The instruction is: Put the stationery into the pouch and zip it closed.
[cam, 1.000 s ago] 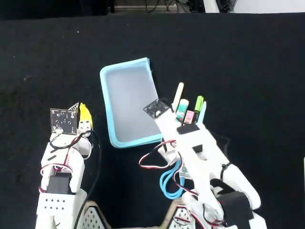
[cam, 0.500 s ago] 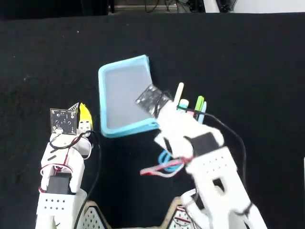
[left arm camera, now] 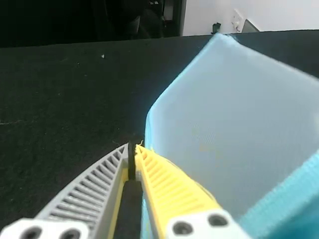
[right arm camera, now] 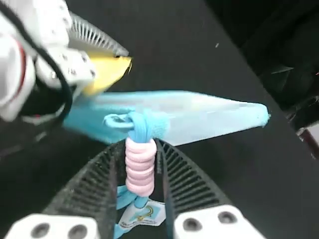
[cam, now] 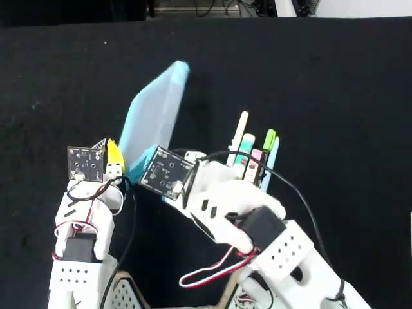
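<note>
Light blue fabric zip pouch [cam: 154,112] tipped up on edge over the black table [cam: 335,96].
I see my right gripper [right arm camera: 140,145] clamped on the pink coiled loop [right arm camera: 140,169] tied to the pouch's blue strap. My left gripper [left arm camera: 133,147] sits pinched together, empty, just beside the pouch. Pastel pens [cam: 254,151] lie in a row nearby.

Light falls evenly from overhead, bright enough but flat. The black table [cam: 335,77] swallows most of it, and any shadows sink into the cloth. The raised pouch [cam: 151,112] takes a soft sheen on its pale face and seems to glow against the dark. The white shell of the right arm [cam: 225,199] comes out brightest, close to washed out. So does the left arm [right arm camera: 20,55] seen from the right wrist. From the left wrist, a lit wall [left arm camera: 279,15] behind the table stands stark white beside a deep dark stretch of room.
</note>
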